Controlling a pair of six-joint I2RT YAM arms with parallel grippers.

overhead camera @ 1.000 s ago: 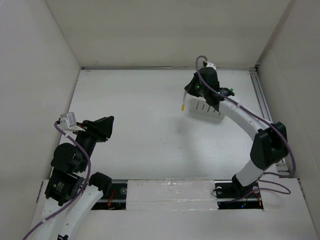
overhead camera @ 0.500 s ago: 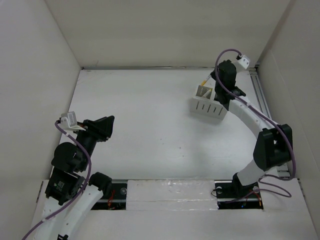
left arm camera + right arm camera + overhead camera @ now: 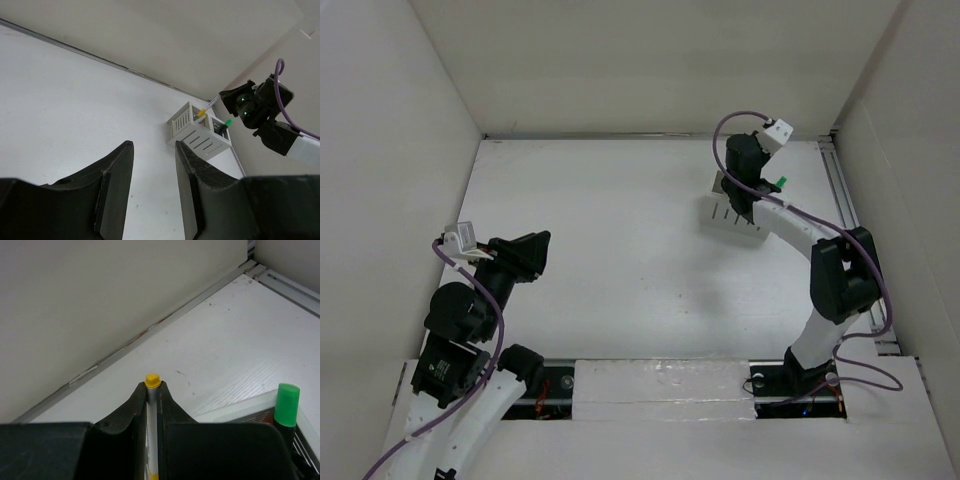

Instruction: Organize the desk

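2 arms: bases at the near edge of the bench (image 3: 610,210); the left one is folded low on the left, the right one reaches up the right side toward the far corner.
Left tool (image 3: 153,150): fingers apart, nothing between them; it hangs over the near-left part of the bench and faces the far-right corner.
Bench: white and matte, with walls (image 3: 620,70) on 3 sides.
Box (image 3: 197,134): white, slotted, 2 compartments; it stands on the bench at the far right, near the rail (image 3: 840,195) and short of the back wall.
Right tool (image 3: 152,390): fingers together, clamped on the pen (image 3: 152,380), just over the box.
Pen: thin pale barrel, with its yellow end poking out past the fingertips.
Green-capped marker (image 3: 287,401): upright in the box, in the compartment nearer the rail.
Top view only: shows both arms whole and where the box sits on the bench; the right arm covers part of the box and hides the pen, while the green cap shows beside the arm.
Left wrist view only: shows the box from the side, with the pen slanting down from the right tool to the compartment farther from the rail; its yellow end is at the rim, and I cannot tell whether it is inside.
Right wrist view only: shows the grip up close, with 1 finger pressed on each side of the barrel.
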